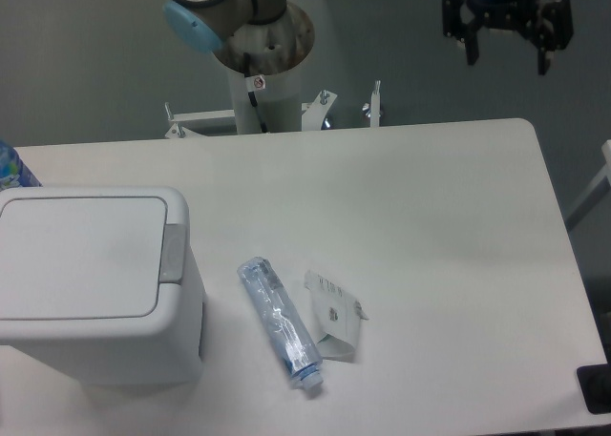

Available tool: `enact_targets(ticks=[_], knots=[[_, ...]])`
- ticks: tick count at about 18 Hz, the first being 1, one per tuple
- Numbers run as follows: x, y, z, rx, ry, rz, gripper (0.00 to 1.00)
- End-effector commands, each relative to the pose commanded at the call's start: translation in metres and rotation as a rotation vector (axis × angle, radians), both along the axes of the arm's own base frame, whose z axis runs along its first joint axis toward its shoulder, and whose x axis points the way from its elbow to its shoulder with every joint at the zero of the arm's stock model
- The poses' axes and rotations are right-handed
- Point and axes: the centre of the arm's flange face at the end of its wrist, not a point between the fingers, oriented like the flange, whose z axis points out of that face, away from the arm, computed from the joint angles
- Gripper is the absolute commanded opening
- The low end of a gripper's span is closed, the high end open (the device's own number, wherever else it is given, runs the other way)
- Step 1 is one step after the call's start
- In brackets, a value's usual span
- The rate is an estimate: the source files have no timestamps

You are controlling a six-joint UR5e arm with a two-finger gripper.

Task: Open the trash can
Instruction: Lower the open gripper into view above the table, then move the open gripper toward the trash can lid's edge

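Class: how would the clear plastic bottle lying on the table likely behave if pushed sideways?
The clear plastic bottle lies on its side, so it would probably roll. It looks empty and see-through, hence likely light and apt to skid. Its thin walls may dent if squeezed.

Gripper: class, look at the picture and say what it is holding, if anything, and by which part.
Nothing. The gripper hangs open in the air beyond the table's far edge, well away from the trash can.

legible text: none | crumpled white wrapper (335, 326): small dark printed marks are seen, too blurred to be read | clear plastic bottle (280, 322): no label can be made out | trash can (91, 283): no lettering is seen on lid or grey button strip
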Motion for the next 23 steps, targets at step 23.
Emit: enact_targets(ticks=[23], knots=[[0.038,0.17,0.041,0.768,-0.522,0.811,1.0]])
